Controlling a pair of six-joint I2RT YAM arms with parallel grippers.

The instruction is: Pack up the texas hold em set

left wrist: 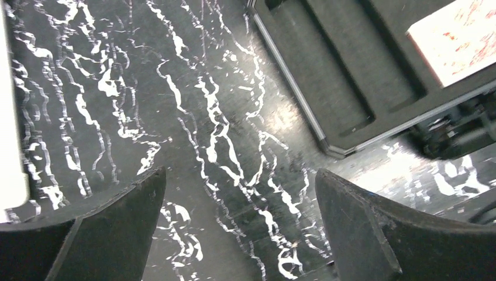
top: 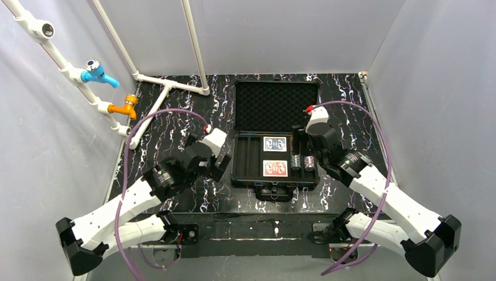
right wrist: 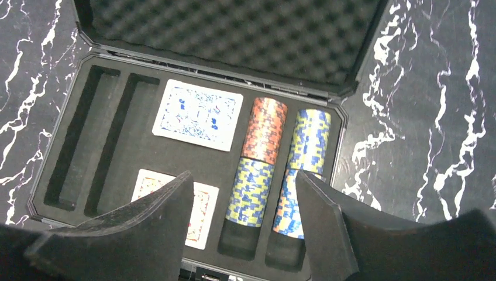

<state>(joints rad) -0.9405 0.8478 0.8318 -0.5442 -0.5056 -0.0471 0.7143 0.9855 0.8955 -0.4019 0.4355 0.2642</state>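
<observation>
Plain grey walls close in a black marble-patterned tabletop (top: 210,196) veined with white. Along its far left side runs a frame of white plastic pipes (top: 196,52) carrying a blue tap (top: 96,73) and an orange tap (top: 126,108). The black hard plastic briefcase (top: 246,157) lies open in the middle of the tabletop. Its egg-crate foam lid (top: 276,105) is folded back on the far side and its slotted tray faces up on the near side. Two long narrow slots (right wrist: 96,140) run along the tray's left part. To their right, the blue-backed card deck (top: 275,143) lies flat in the far recess and the red-backed card deck (top: 275,168) in the near one. Right of the decks, four short rolls of poker chips lie on their sides in two grooves. In the left groove sit an orange roll (right wrist: 265,129) at the far end and a blue-and-yellow roll (right wrist: 251,190) nearer. In the right groove, two blue-mixed rolls (right wrist: 309,140) lie end to end. The right tool (right wrist: 244,175) hangs over the far ends of these grooves, its fingers (right wrist: 319,211) spread apart and gripping nothing. The left tool (left wrist: 240,172) hovers over bare tabletop just left of the briefcase's near left corner, its fingers spread wide with nothing between them.
</observation>
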